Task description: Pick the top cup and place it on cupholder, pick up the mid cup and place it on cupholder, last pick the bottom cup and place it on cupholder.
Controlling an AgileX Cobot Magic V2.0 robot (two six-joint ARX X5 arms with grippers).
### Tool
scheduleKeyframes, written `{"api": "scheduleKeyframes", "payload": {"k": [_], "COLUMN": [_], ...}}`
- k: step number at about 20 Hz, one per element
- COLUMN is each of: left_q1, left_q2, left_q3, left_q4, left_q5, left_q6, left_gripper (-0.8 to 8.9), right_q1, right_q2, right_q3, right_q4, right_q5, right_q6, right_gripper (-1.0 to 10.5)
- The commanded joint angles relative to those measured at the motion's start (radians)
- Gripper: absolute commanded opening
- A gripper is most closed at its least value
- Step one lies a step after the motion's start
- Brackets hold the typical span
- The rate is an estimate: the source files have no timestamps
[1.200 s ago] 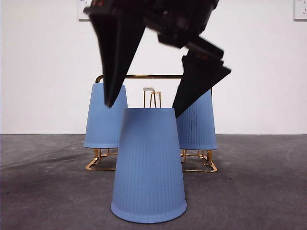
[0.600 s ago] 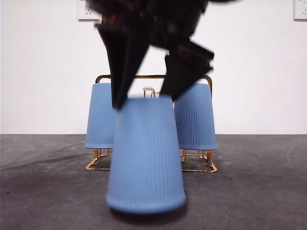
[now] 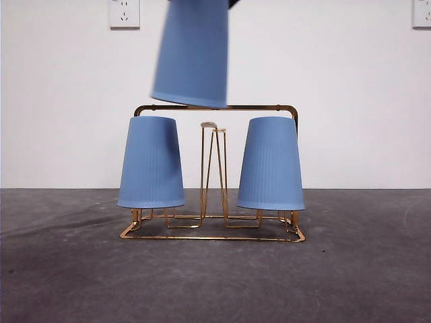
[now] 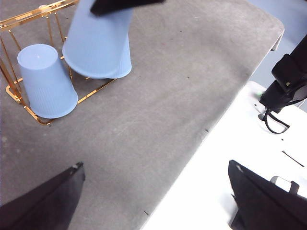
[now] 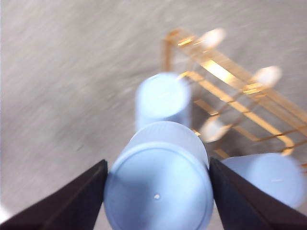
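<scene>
**Third cup held in the air above the rack**

A blue cup (image 3: 191, 54) is gripped upside down by the right gripper (image 5: 158, 191), one black jaw pressed against each side of it. In the front view the cup is seen hanging clear of the table, tilted slightly, its open rim just above the arched handle bar of the gold wire cupholder (image 3: 212, 235). Only a small dark tip of the gripper is seen there, at the top edge above the cup. The right wrist view is blurred, yet the closed base of the held cup (image 5: 159, 184) is seen filling the space between the jaws, with the cupholder (image 5: 230, 81) below it.

Two more blue cups are seated upside down on the cupholder: the left cup (image 3: 151, 163) on one end and the right cup (image 3: 271, 165) on the other. They are kept well apart, and a bare upright peg (image 3: 213, 168) is left between them in the middle of the rack.

The left gripper (image 4: 158, 201) is held wide open with nothing between its jaws, well away from the rack, over the edge of the grey table (image 4: 172, 100). In its view the held cup (image 4: 96, 40) is seen above the cupholder (image 4: 29, 112).
</scene>
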Motion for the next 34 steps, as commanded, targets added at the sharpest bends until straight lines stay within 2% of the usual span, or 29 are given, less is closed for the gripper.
{"api": "scheduleKeyframes", "payload": {"k": [1, 6, 28, 30, 33, 34], "left_q1": [-0.007, -0.007, -0.007, -0.007, -0.007, -0.007], "left_q2": [0.005, 0.005, 0.005, 0.005, 0.005, 0.005], "left_q3": [0.009, 0.009, 0.009, 0.009, 0.009, 0.009], "left_q4": [0.019, 0.022, 0.019, 0.019, 0.019, 0.019], "left_q5": [0.003, 0.002, 0.002, 0.002, 0.002, 0.002], "left_q6": [0.009, 0.009, 0.009, 0.009, 0.009, 0.009], "left_gripper": [4.76, 4.76, 4.71, 4.71, 4.71, 4.71], "right_q1": [-0.027, -0.071, -0.11, -0.112, -0.112, -0.111], "right_q2": [0.012, 0.031, 0.325, 0.325, 0.325, 0.323], "right_q3": [0.022, 0.022, 0.022, 0.022, 0.022, 0.025], "right_q4": [0.01, 0.049, 0.106, 0.111, 0.111, 0.111], "right_q5": [0.006, 0.003, 0.017, 0.018, 0.026, 0.025], "right_q6": [-0.013, -0.042, -0.084, -0.084, -0.085, -0.088], "right_gripper": [2.7, 2.7, 2.7, 3.0, 4.4, 4.4]}}
